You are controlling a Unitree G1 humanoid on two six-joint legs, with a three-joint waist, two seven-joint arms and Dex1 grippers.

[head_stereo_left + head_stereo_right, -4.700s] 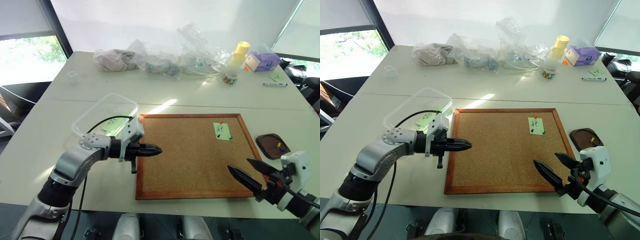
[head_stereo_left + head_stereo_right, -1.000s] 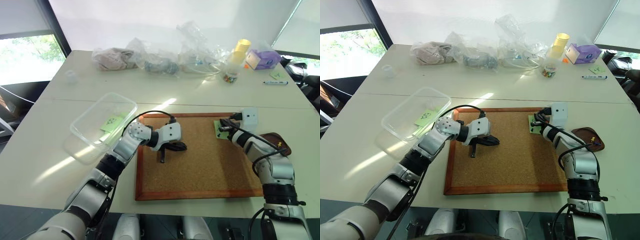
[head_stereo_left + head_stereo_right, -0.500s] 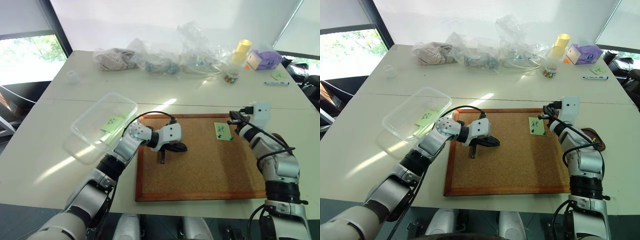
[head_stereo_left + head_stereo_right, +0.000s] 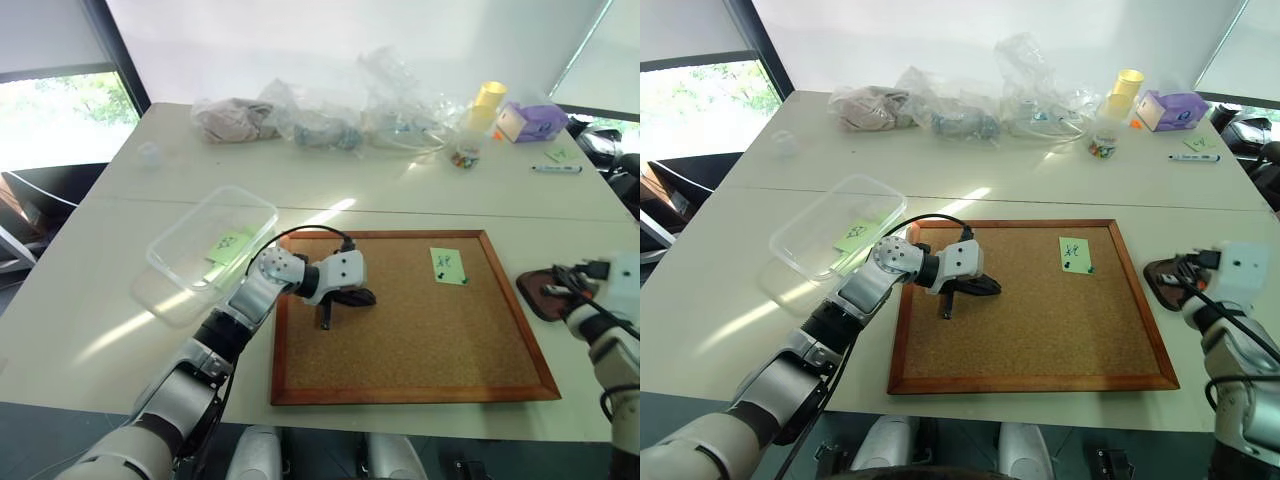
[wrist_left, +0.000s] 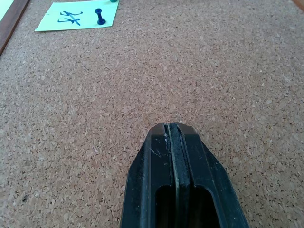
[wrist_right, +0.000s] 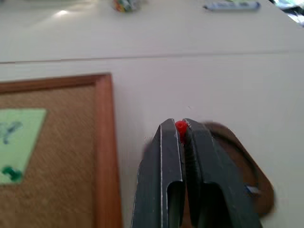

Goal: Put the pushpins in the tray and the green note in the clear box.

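A large wood-framed corkboard (image 4: 410, 310) is seen lying on the pale table (image 4: 100, 300). The left gripper (image 4: 365, 296) is held just over the cork, at about nine o'clock from the board's middle, its two black fingers pressed together with nothing between them; this is confirmed in the left wrist view (image 5: 176, 130).

A small pale-green square note with black scribbles (image 4: 448, 266) is pinned to the board at about one o'clock from its middle. Two pushpins are seen on this green note: a dark blue one (image 5: 99, 16) and a green one (image 6: 9, 173).

Off the board's edge at three o'clock, a small shallow dark-brown oval tray (image 6: 237, 156) is placed on the table. The right gripper (image 6: 179, 127) is held above this tray, its jaws clamped on a red-headed pushpin (image 6: 180, 127). At least one other pin, with a blue head (image 6: 251, 190), is seen lying in the tray.

At about ten o'clock from the board, a shallow clear plastic rectangular box (image 4: 170, 250) is set on the table, with another pale-green note (image 4: 229, 243) seen inside it.

Along the far side of the table, at twelve o'clock, wrinkled clear plastic bags (image 4: 330, 125) are heaped.
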